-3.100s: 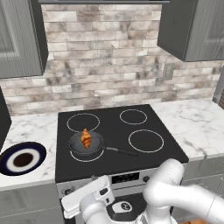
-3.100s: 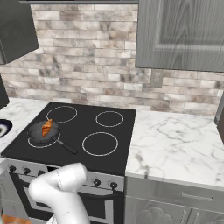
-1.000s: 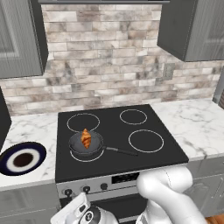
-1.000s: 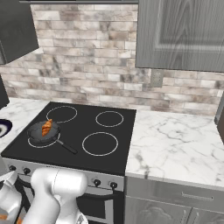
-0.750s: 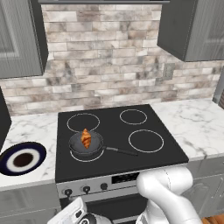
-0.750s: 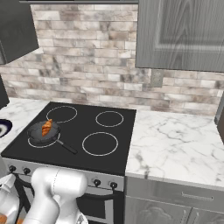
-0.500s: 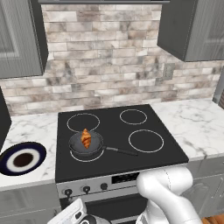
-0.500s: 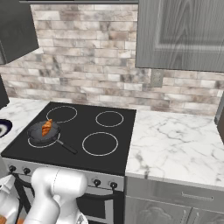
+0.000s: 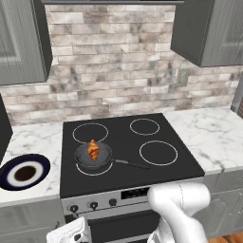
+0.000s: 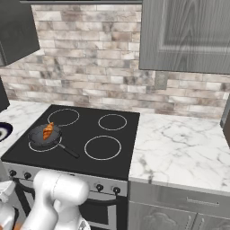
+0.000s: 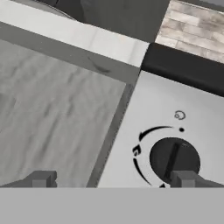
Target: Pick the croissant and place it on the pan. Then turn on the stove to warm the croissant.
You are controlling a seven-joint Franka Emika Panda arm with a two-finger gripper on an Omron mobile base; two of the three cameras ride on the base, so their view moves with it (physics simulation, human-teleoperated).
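The croissant (image 9: 93, 150) (image 10: 48, 130) lies in the dark grey pan (image 9: 90, 161) (image 10: 41, 138) on the front left burner of the black stove (image 9: 142, 142) (image 10: 90, 130). The pan's black handle points right. My gripper (image 11: 113, 179) is open, low in front of the silver panel (image 11: 170, 100) at the stove's left end. One black knob (image 11: 174, 159) sits just above the right fingertip (image 11: 186, 178), apart from it, while the left fingertip (image 11: 41, 179) stands over the grey cabinet front. In the left base view my white hand (image 9: 70, 231) hangs below the knobs (image 9: 72, 208).
A dark blue white-ringed plate (image 9: 23, 172) rests on the marble counter (image 9: 28, 142) left of the stove. A grey cabinet door (image 11: 52, 109) borders the panel on the left. More marble counter (image 10: 179, 148) runs to the right, and wall cabinets hang above.
Since three seconds ago my hand has dropped from just under the panel to lower left in front of the stove. Over the last second it moved further left and turned. Croissant and pan stayed put.
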